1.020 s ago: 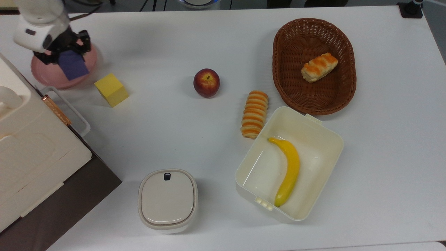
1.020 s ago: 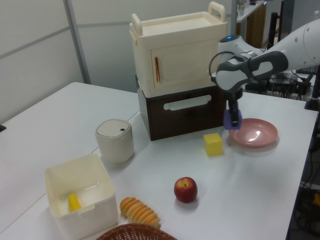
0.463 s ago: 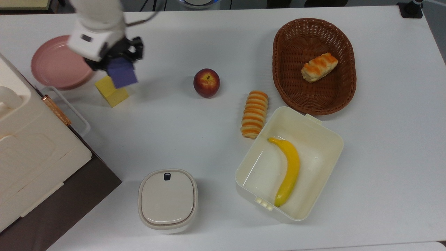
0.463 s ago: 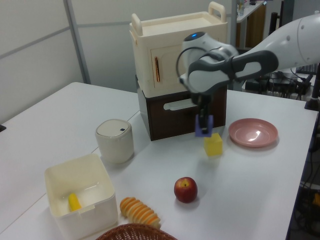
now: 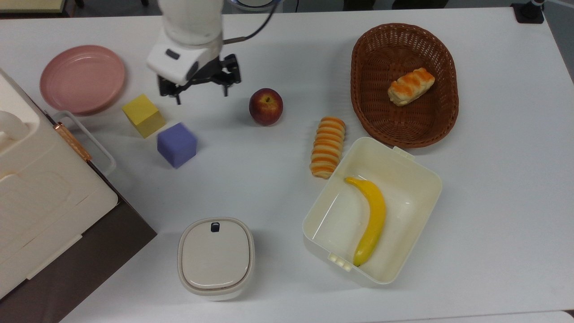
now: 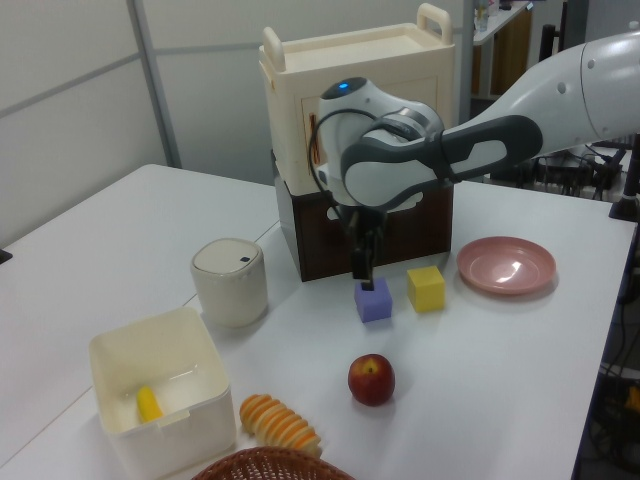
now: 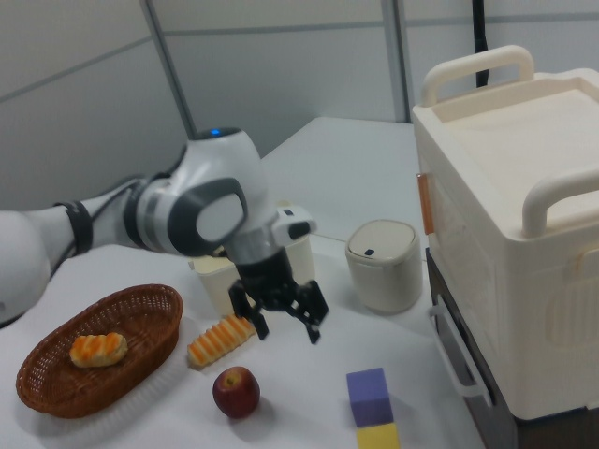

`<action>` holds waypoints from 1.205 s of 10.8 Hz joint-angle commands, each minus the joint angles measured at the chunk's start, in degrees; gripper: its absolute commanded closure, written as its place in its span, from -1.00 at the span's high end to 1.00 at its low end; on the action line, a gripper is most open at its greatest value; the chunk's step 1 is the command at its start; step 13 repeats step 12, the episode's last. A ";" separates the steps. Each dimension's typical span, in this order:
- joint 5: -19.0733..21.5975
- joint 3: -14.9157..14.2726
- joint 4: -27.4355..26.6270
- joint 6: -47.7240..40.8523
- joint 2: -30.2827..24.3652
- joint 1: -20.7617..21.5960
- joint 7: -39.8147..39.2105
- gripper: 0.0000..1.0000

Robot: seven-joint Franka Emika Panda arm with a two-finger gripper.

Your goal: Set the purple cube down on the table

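- White and smooth, the large rectangular table [image 5: 493, 202] spans the top view, with bare room along the top view's right edge and lower middle.
- At the top view's lower left stands a cream cabinet [image 5: 40, 197] on a dark brown base; the right view shows its looped top handles.
- Upper centre of the top view, the black two-finger gripper [image 5: 200, 91] hangs with fingers spread wide and nothing between them.
- Left of centre, the small matte blue-violet purple cube [image 5: 176, 144] rests on the table, just beside the yellow cube [image 5: 143, 115].
- A second ago the gripper held it over the round pink plate [image 5: 83, 78].
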 commanded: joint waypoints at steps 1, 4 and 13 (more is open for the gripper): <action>0.37 -2.18 5.54 -9.44 -1.97 7.71 12.82 1.00; 3.68 -9.11 5.65 -10.60 -6.35 16.23 18.75 1.00; 9.77 -22.58 5.47 -13.50 -11.38 27.78 18.05 1.00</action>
